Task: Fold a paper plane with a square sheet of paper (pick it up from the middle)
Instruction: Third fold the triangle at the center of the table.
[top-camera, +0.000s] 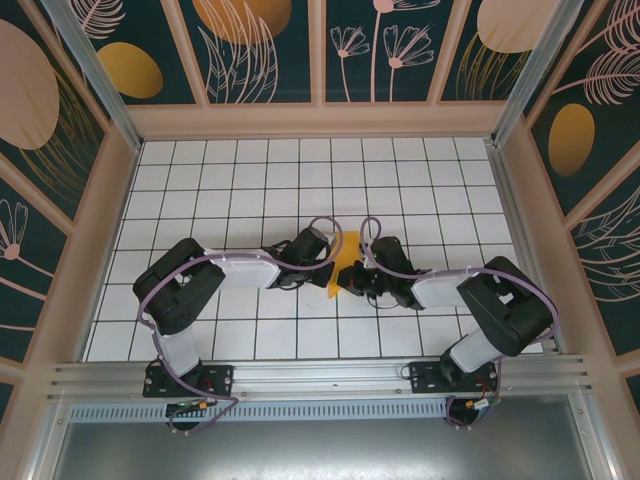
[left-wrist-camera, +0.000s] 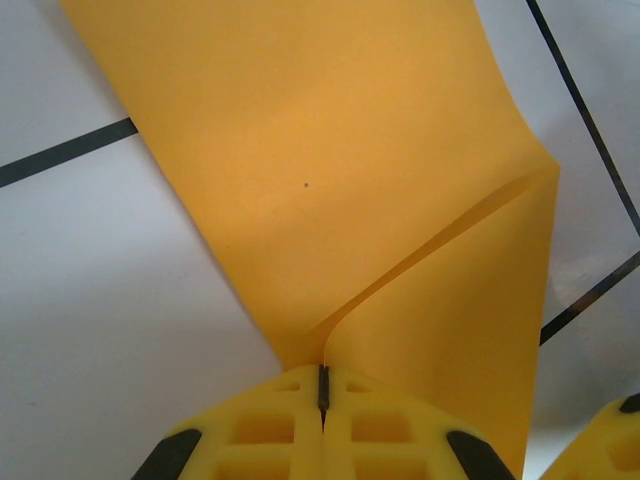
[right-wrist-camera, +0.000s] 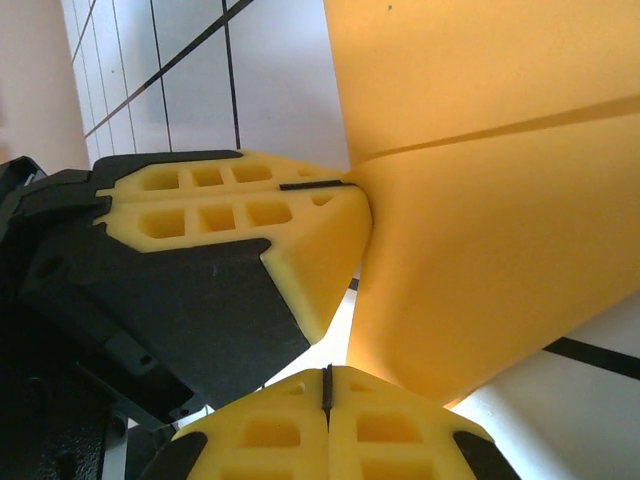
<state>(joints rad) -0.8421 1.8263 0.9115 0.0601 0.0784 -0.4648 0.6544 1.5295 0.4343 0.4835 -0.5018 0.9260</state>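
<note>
White grid desk (top-camera: 200, 180) inside teal floral walls (top-camera: 260, 60). Left arm (top-camera: 190, 285) and right arm (top-camera: 500, 300) are meeting at centre. The square sheet of paper (top-camera: 345, 258) is sitting there between them, creased over on itself. In the top view its visible strip is running far-to-near, leaning left at the near end. Left claw (left-wrist-camera: 322, 385) is clamping fully closed on the crease. Right claw (right-wrist-camera: 327, 385) is closed too, sitting just beside the sheet's lower edge. Can't tell if it's nipping paper. Wrists are covering most of the sheet, so the outline is hard to make out.
</note>
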